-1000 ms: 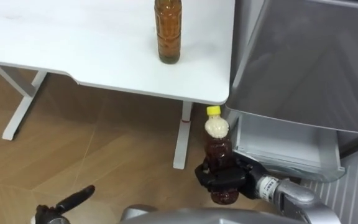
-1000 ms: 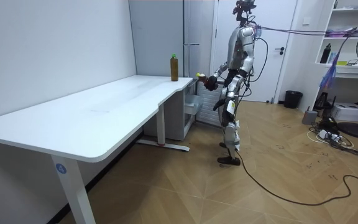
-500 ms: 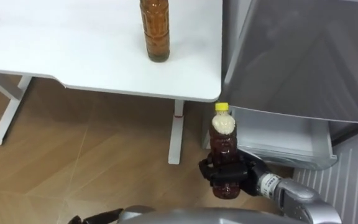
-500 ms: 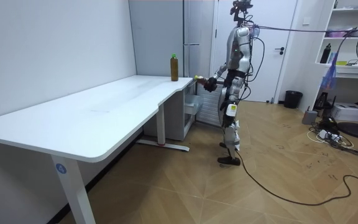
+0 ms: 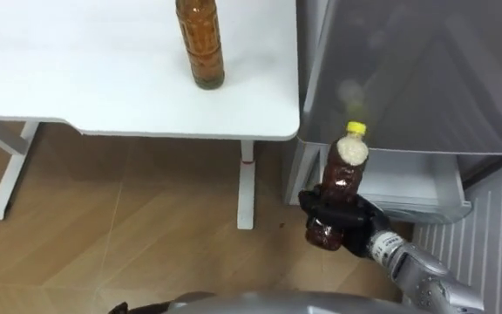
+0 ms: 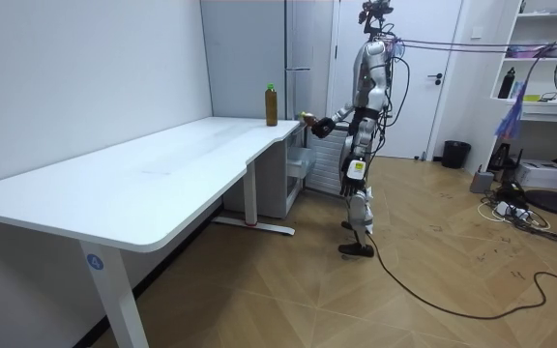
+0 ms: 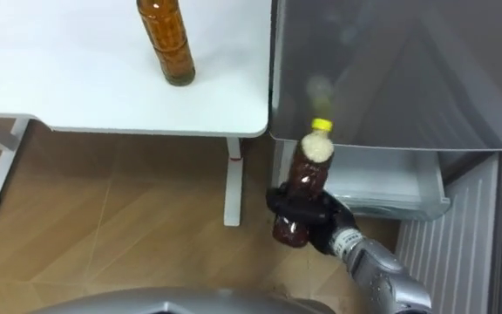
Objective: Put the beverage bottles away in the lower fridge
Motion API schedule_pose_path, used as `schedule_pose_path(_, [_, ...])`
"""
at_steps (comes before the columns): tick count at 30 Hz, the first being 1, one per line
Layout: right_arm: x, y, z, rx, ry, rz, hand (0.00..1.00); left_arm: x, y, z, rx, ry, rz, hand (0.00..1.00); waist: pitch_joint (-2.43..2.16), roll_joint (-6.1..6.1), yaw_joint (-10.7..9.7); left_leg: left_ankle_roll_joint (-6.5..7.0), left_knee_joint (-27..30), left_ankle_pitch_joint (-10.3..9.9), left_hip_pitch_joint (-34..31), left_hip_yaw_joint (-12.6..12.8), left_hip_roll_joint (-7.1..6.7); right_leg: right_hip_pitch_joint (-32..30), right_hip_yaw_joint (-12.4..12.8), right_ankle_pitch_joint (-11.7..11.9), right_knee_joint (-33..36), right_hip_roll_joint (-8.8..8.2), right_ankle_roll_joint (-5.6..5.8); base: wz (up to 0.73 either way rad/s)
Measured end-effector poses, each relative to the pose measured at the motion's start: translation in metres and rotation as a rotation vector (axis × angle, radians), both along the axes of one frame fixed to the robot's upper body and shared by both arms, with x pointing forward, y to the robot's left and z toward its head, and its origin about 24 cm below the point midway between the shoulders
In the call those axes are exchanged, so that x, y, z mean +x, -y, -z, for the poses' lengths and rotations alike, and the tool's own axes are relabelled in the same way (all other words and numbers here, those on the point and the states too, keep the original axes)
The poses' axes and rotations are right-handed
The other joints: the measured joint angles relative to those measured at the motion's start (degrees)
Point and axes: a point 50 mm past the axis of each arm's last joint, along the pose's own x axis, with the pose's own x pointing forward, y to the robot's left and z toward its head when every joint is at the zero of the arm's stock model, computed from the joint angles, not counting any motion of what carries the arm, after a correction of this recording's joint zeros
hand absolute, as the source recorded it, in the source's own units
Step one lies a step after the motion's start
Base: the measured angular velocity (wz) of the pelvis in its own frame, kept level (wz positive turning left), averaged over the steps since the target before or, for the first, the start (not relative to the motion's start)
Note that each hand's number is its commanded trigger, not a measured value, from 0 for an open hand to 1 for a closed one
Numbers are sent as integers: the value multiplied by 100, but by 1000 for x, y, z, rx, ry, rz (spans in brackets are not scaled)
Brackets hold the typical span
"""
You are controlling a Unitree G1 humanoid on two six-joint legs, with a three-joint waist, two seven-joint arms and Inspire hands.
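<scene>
A brown drink bottle with a yellow cap (image 5: 342,187) stands upright, tilted slightly, in my right hand (image 5: 336,220), whose fingers are curled round its lower half. It hangs above the floor just in front of the grey fridge's (image 5: 408,78) pulled-out lower drawer (image 5: 408,187). A second brown bottle (image 5: 200,44) stands on the white table (image 5: 77,78), near its corner beside the fridge. In the room view I stand at the table's far end facing the fridge (image 6: 303,58), the held bottle (image 6: 307,118) out in front. A dark sliver of my left hand (image 5: 136,308) shows at the bottom edge.
The table's rounded corner (image 5: 281,131) nearly meets the fridge's left side. A white table leg (image 5: 245,187) stands on the wood floor left of the drawer. A ribbed white panel (image 5: 486,235) lies right of the drawer.
My right hand has carried the bottle to the right, still over the floor near the drawer. The view has shifted toward the fridge. My left hand has dropped to the bottom edge.
</scene>
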Motion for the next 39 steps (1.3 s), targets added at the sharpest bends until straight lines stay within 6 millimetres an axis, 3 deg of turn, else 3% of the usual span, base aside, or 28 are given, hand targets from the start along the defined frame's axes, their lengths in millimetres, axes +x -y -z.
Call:
schedule_pose_path(9, [0,16,2,-29,-77,234,100,-7,0,0,27,-27,-12,0,-5,6,-121,0,-9,0,87,75,0,4,79,-2,0,2,3,-4])
schedule_pose_path(20, [-5,17,8,144,-188,534,100,-9,4,1,27,-39,-22,0,-23,-17,-129,0,-11,0,102,111,0,37,128,-4,23,4,7,-2])
schedule_pose_path(26, [-11,25,13,230,-237,697,100,-16,5,1,25,-53,-24,0,1,-53,-68,0,2,0,103,109,0,68,134,-7,13,3,10,0])
schedule_pose_path(39, [-10,32,12,308,-263,827,100,-30,3,0,22,-133,78,0,-16,-23,-31,0,86,0,77,83,-20,5,110,-32,97,-21,19,0])
